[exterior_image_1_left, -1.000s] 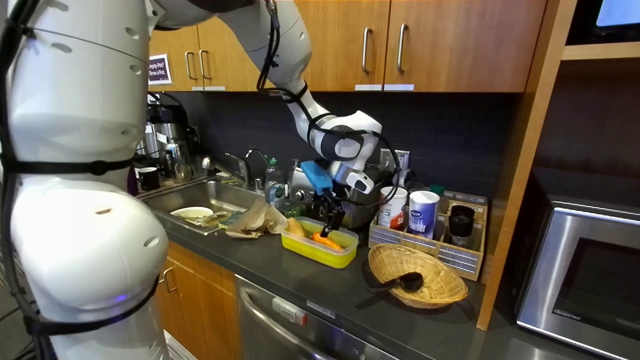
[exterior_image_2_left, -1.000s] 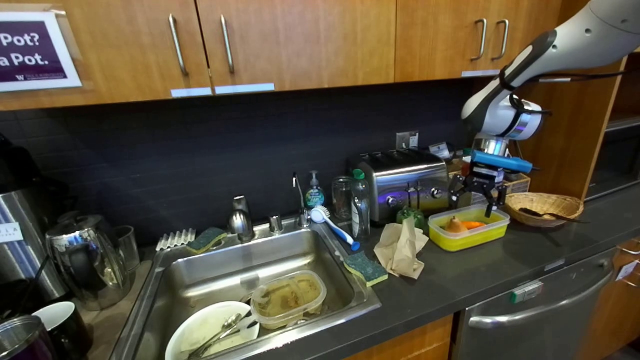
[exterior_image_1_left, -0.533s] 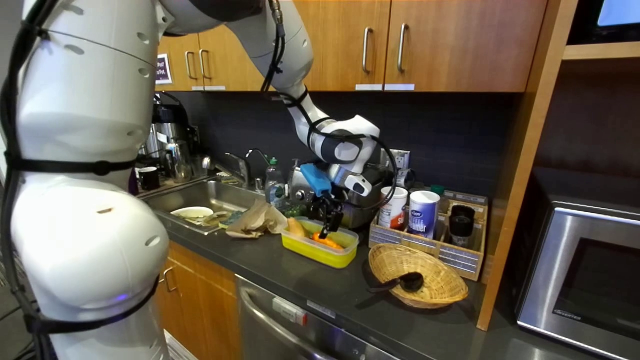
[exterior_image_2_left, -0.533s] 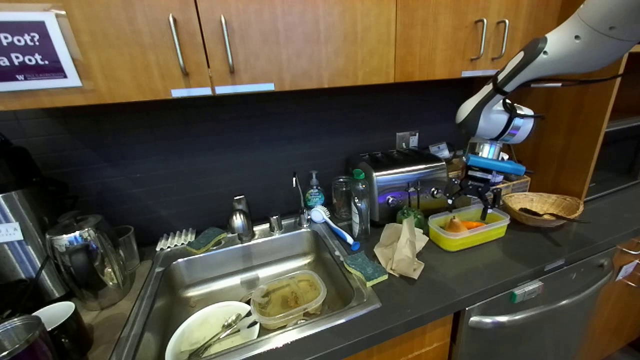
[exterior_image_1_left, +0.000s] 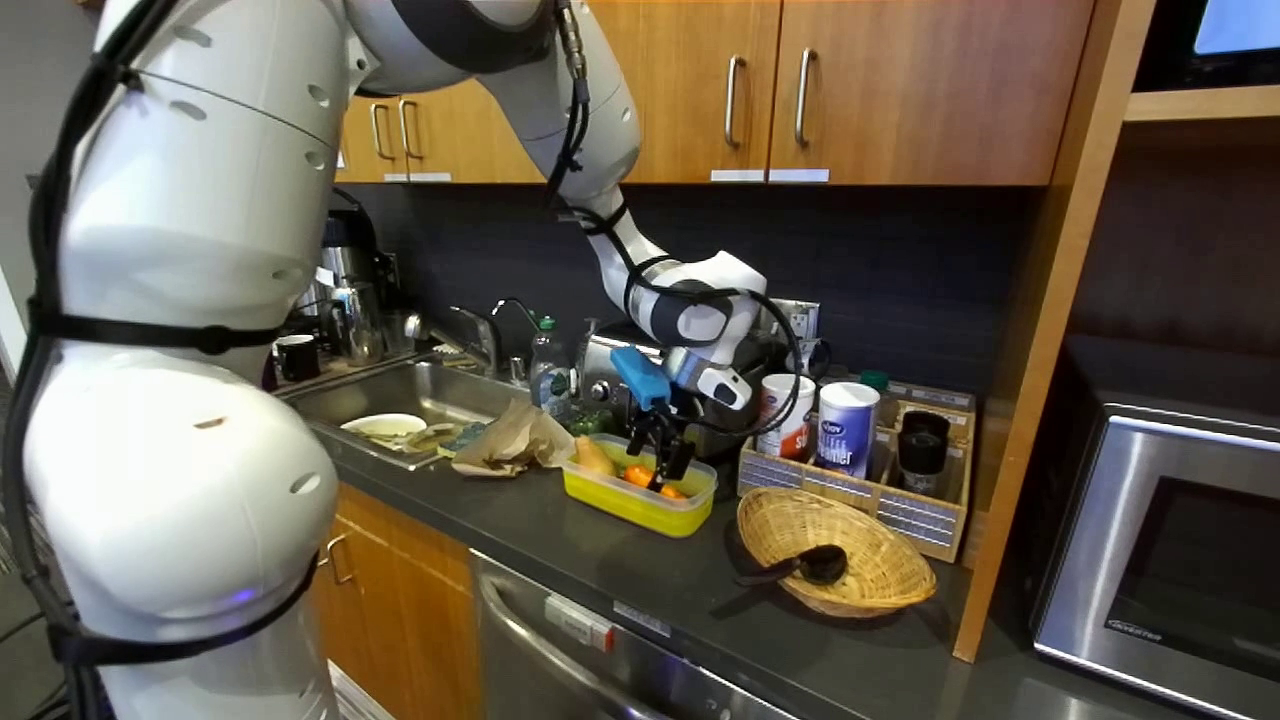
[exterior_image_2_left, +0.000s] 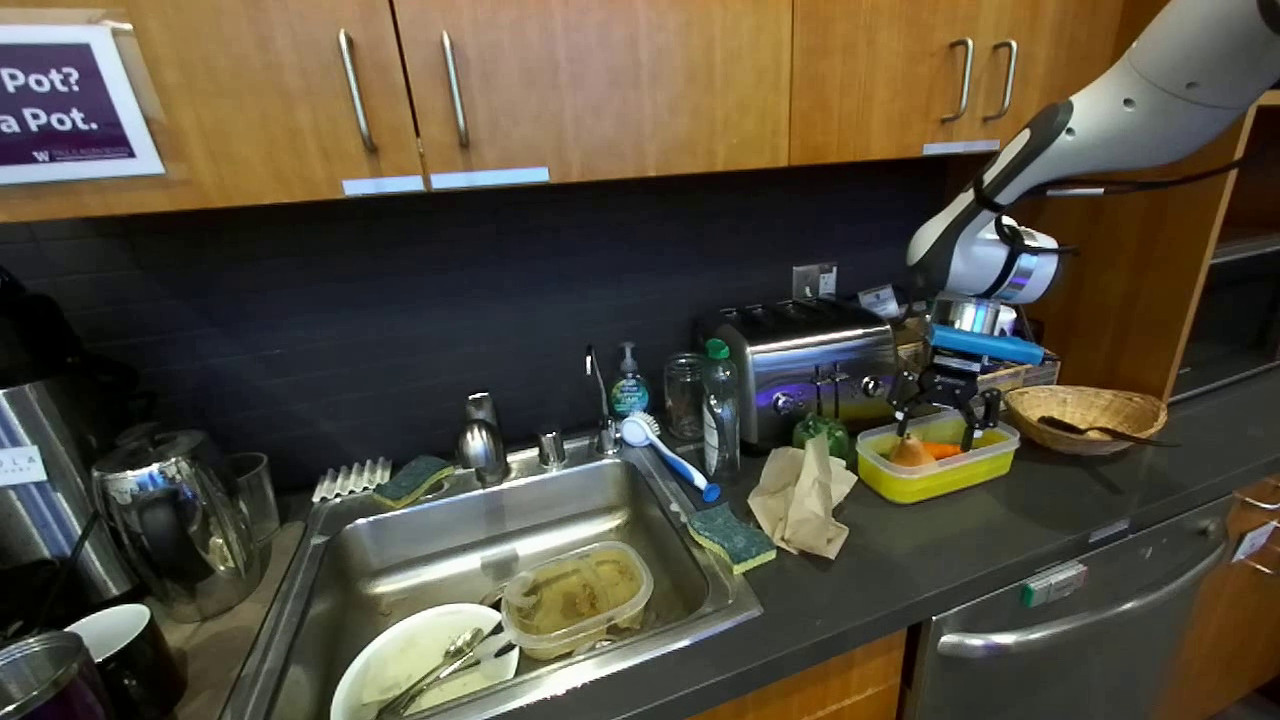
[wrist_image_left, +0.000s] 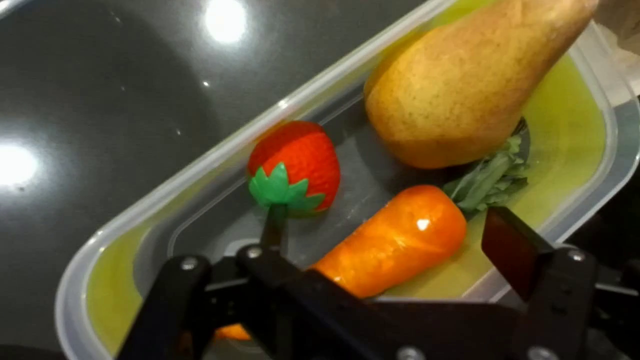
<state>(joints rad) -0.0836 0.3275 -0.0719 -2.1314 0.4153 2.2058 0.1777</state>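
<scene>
A dark surface (exterior_image_2_left: 900, 565) is seen beside a sink (exterior_image_2_left: 737, 592). In a yellow container (exterior_image_2_left: 938, 482) on it, a carrot (wrist_image_left: 395, 245) is placed, its long axis roughly lengthwise; in the wrist view, the thick end is directed to the upper right. One wall (wrist_image_left: 435, 284) is situated near; toward a strawberry (wrist_image_left: 305, 155), a gap is left. The end effector (wrist_image_left: 392, 229) is spread, the carrot being between its jaws.

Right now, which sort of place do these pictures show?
Most likely a kitchen; whether home or office, I cannot say for sure. A steel sink, a toaster and a microwave show it.
</scene>
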